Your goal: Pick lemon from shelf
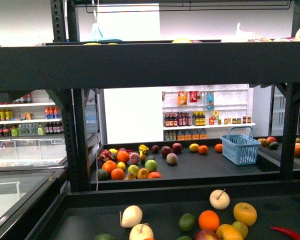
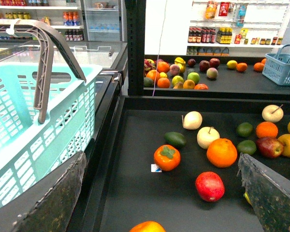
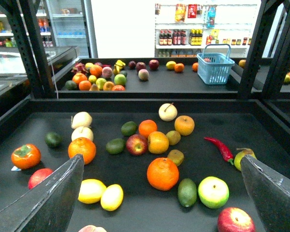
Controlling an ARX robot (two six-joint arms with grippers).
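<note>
Far left, off the rack: a pale turquoise slotted plastic basket with grey handle [image 2: 19,111], outside the rim of the black metal shelf [image 2: 135,145].

Over the deck, the left gripper [image 2: 160,155] has its jaws spread wide and nothing between them. On the matte deck beyond it are an orange persimmon with green calyx [image 2: 166,157] and a round red fruit [image 2: 210,186], apart from each other.

The right gripper [image 3: 162,157] is likewise fully parted and empty. A yellow oval lemon [image 3: 92,191] lies flat on the deck, touching a second lemon [image 3: 111,197]. Both sit just beside one dark finger [image 3: 53,203], on the part of the deck nearest the gripper. A large round orange [image 3: 82,149] sits close behind them.

Further right on the same deck: a curved red chilli pepper [image 3: 221,147]. On the far deck, right: a small blue plastic basket [image 1: 240,145], upright.
</note>
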